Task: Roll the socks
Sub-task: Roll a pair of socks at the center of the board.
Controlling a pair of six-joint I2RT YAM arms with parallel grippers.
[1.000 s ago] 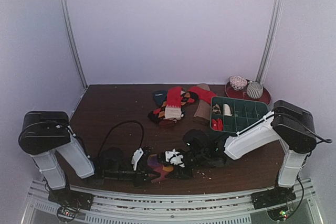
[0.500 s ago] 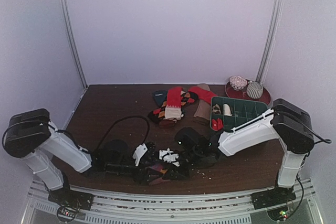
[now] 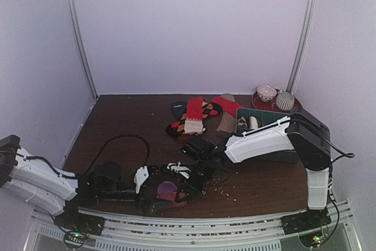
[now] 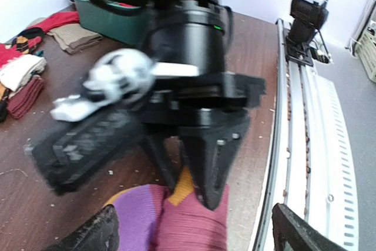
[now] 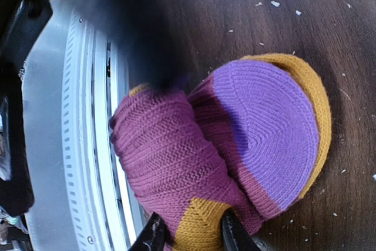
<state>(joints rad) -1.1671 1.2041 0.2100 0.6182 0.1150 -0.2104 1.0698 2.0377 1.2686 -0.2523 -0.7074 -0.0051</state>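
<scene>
1. Left pincer (image 4: 194, 234): spread wide. Its two black fingers (image 4: 88, 236) show at the lower corners of the left wrist view, one on either side of the sock. Neither visibly touches it.
2. Right pincer (image 5: 191, 236): pressed together on the maroon, purple and mustard knitted sock (image 5: 235, 133), pinching a mustard band between its tips. In the left wrist view it comes down onto the sock from above.
3. Sock position: bundled into a thick fold at the near edge of the dark wooden tabletop (image 3: 117, 121), left of centre, between the two pincers. The purple toe end lies over the wood. In the right wrist view the maroon part reaches across the slotted metal rail (image 5: 88, 116). Whether the bundle rests on the wood or is raised cannot be told.
4. Heap of loose patterned socks (image 3: 194, 119): back centre of the tabletop, well apart from the held sock.
5. Green compartment tray (image 3: 267, 119): just right of the heap, partly hidden behind the white right arm (image 3: 258, 142). Small items sit in its left compartments.
6. Dark red round plate (image 3: 298, 109): behind the tray at the far right, carrying a patterned bowl and a striped cup.
7. Black cable (image 3: 129, 136): loops over the tabletop beyond the left arm.
8. Pale crumbs (image 3: 229, 190): scattered near the front edge.
</scene>
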